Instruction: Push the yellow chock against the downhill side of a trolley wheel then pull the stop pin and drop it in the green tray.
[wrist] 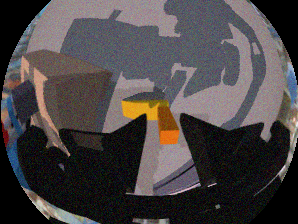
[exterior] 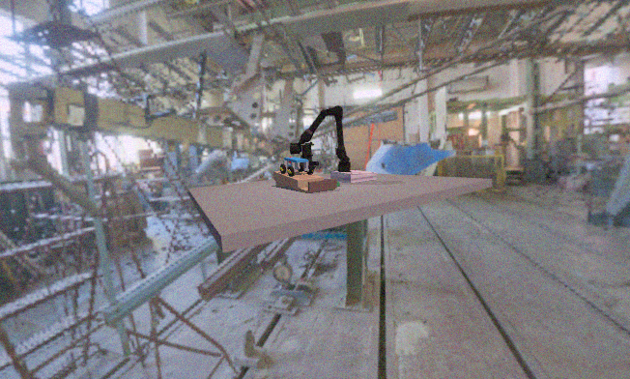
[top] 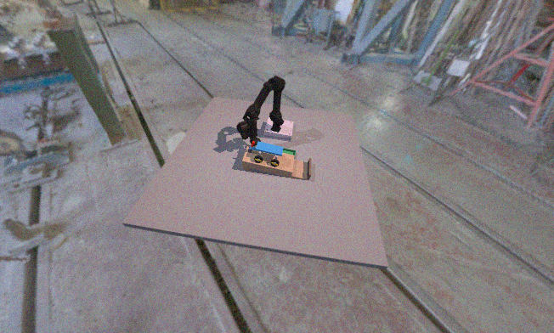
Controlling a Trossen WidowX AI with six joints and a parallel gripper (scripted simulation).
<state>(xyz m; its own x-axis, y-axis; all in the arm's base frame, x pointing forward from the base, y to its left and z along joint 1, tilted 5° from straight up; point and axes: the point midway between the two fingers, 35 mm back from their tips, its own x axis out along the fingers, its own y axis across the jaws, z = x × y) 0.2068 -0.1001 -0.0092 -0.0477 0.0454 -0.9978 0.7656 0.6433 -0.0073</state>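
The yellow chock (wrist: 139,109) is on the table beside the ramp, its orange handle (wrist: 169,136) pointing up at the wrist camera. My gripper (wrist: 163,117) (top: 256,143) is part open over the chock. The handle shows in the gap between the fingers, with space on both sides; neither finger visibly grips it. The blue-topped trolley (top: 268,148) (exterior: 296,160) stands on the wooden ramp (top: 267,168) (exterior: 299,182) (wrist: 82,102). The red-headed stop pin (top: 253,143) stands at its uphill end. The green tray (top: 291,152) is behind the ramp, partly hidden.
The arm rises from beside a pale pink block (top: 285,128) (exterior: 358,176) behind the ramp. An upright end board (top: 309,168) closes the ramp's low end. In the wrist view, the ramp's side is close left of the fingers. The arm's shadow falls across the table.
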